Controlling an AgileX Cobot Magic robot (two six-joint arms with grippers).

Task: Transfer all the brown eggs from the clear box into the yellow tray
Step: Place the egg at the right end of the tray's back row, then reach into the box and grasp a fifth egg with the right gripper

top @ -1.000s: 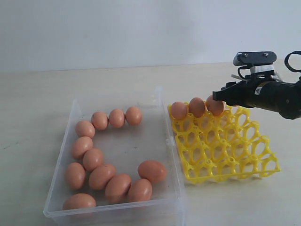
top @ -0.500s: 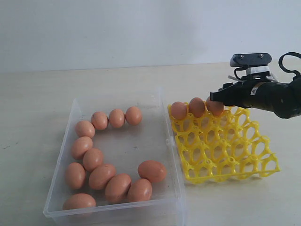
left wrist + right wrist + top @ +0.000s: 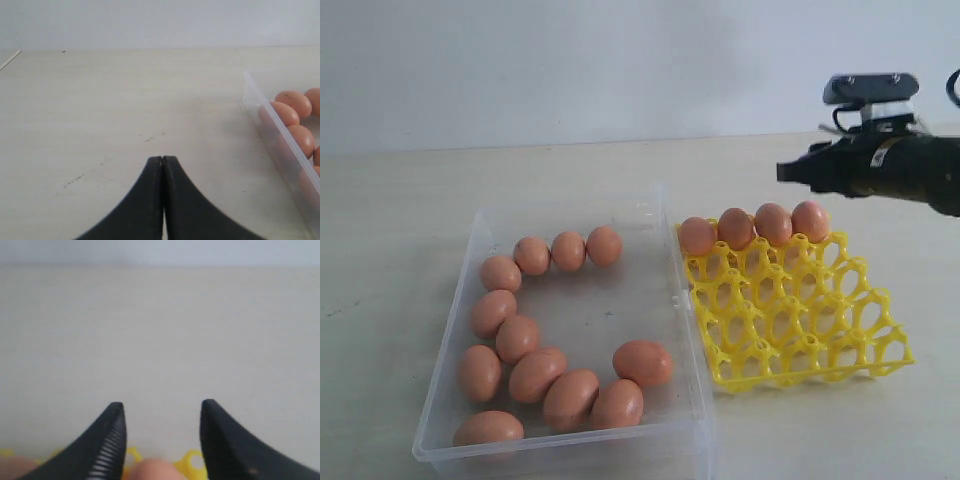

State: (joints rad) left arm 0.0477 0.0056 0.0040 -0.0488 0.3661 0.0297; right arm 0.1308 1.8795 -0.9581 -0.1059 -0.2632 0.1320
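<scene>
Several brown eggs lie in a loose curve inside the clear box. The yellow tray to its right has a row of eggs along its far edge, the last at the right. My right gripper hangs open above that row, touching nothing. In the right wrist view, its gripper is empty, with one egg and a bit of tray below. My left gripper is shut and empty over bare table beside the box wall. It does not show in the exterior view.
The box and tray stand side by side on a pale tabletop with a white wall behind. Most tray cells in the nearer rows hold nothing. Eggs show through the box wall in the left wrist view.
My right gripper has lifted up and back from the tray's far row, uncovering a fourth egg now sitting there beside the others. The left gripper has not moved.
</scene>
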